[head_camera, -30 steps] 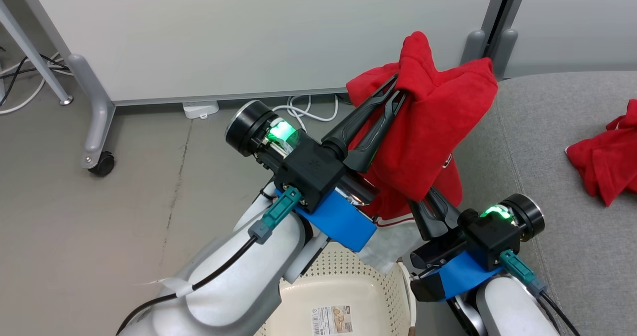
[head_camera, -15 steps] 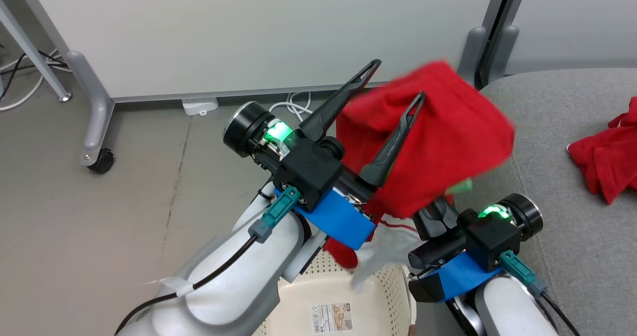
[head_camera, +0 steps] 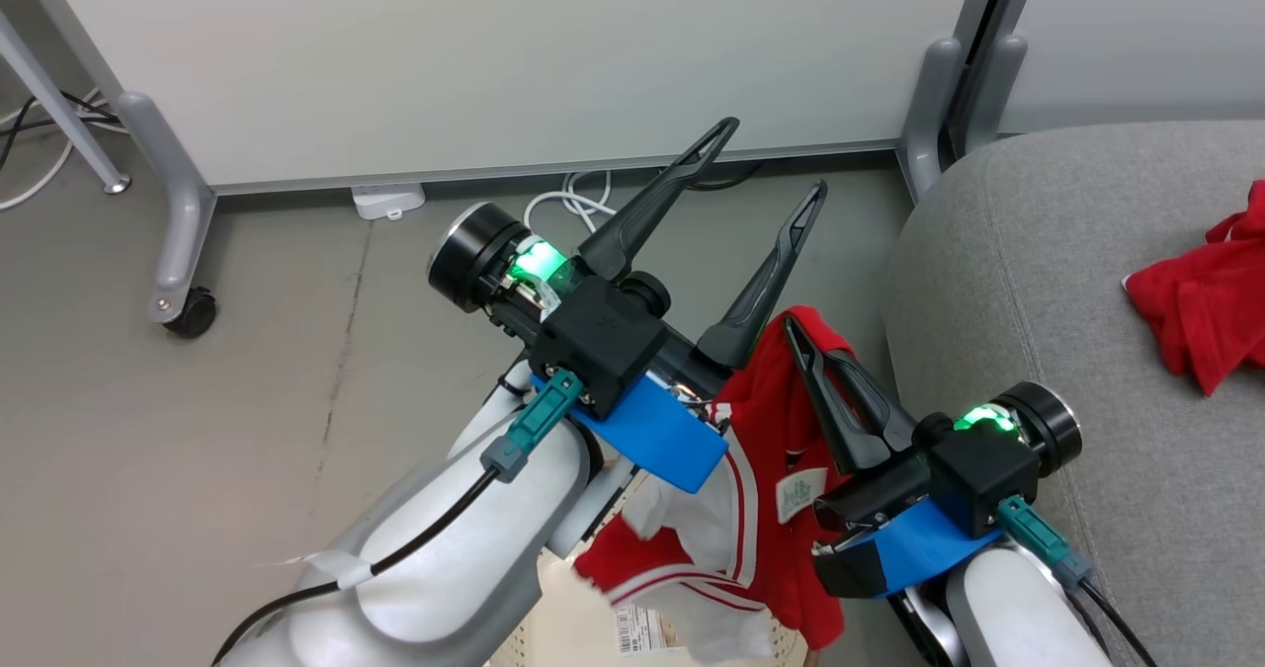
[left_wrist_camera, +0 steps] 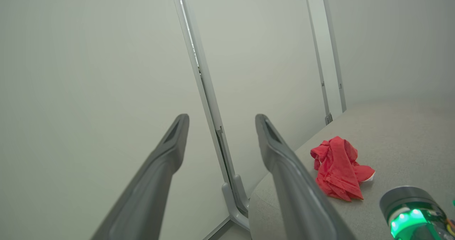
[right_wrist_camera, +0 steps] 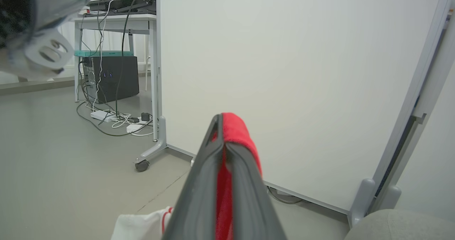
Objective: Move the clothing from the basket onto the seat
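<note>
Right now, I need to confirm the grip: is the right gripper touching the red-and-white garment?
Touching. The right wrist view shows the right gripper shut, with the red-and-white garment pinched between its fingers and folded over their tips.

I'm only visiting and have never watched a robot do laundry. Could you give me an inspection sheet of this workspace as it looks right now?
Surface: light-grey sofa, with one red garment lying crumpled on it.
Job's things: red and white striped garment hanging over the basket, not yet on the sofa.
Clutter: nothing seen.
Grippers: left gripper open and empty; right gripper shut on the striped garment.
Cables: white cable and power strip on the floor by the partition; more cables under a desk.
Surroundings: white partition panels on castors.
</note>
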Controlling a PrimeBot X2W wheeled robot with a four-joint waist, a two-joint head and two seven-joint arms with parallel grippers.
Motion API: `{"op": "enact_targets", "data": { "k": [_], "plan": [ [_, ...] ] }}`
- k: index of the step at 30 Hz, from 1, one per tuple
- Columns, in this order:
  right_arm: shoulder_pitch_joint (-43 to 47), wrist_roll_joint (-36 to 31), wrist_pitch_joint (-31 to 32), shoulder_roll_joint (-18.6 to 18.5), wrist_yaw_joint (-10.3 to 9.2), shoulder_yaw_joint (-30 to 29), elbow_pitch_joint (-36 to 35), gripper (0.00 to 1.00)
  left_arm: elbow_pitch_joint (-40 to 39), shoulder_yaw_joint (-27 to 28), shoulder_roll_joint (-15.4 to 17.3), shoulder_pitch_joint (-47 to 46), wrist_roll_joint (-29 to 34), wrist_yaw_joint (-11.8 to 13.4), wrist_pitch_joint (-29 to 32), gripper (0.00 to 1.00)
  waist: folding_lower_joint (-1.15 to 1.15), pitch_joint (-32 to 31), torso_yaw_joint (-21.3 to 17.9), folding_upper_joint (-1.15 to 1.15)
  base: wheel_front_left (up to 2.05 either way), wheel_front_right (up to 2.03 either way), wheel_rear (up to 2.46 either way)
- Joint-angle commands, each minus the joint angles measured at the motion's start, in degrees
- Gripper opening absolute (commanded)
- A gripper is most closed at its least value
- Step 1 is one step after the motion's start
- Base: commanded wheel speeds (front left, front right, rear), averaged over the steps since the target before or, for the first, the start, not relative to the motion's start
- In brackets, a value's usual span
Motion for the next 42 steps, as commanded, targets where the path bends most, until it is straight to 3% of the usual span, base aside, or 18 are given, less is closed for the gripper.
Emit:
{"op": "enact_targets", "data": {
  "k": [1, 16, 25, 30, 42],
  "plan": [
    [0.28, -0.03, -0.05, 0.01, 0.01, -0.25, -0.39, 0.00, 0.23, -0.11, 0.45, -0.43, 0.24, 0.31, -0.25, 1.00, 0.00, 0.20, -0.21, 0.00, 0.00, 0.00, 0.00],
    [1.10, -2.01, -0.05, 0.01, 0.01, -2.93, -2.59, 0.00, 0.79, -1.35, 2.84, 1.79, 0.14, 0.29, 0.27, 1.00, 0.00, 2.05, -5.20, 0.00, 0.00, 0.00, 0.00],
    [1.79, -3.36, -0.05, -0.15, 0.01, -5.84, -5.30, 0.00, 1.26, -3.07, 3.68, 3.27, 0.39, -0.37, 0.29, 1.00, 0.00, 4.69, -10.15, 0.00, 0.00, 0.00, 0.00],
    [2.68, -3.39, -0.05, -0.88, 0.01, -9.19, -7.33, 0.00, 2.15, -4.33, 4.14, 3.58, 0.58, -0.93, 0.37, 1.00, 0.00, 6.72, -14.23, 0.00, 0.00, 0.00, 0.00],
    [4.20, -3.24, -0.05, -1.89, 0.01, -14.67, -9.58, 0.00, 3.30, -5.30, 4.80, 4.29, 0.36, -0.83, -0.21, 1.00, 0.00, 8.00, -19.07, 0.00, 0.00, 0.00, 0.00]
  ]
}}
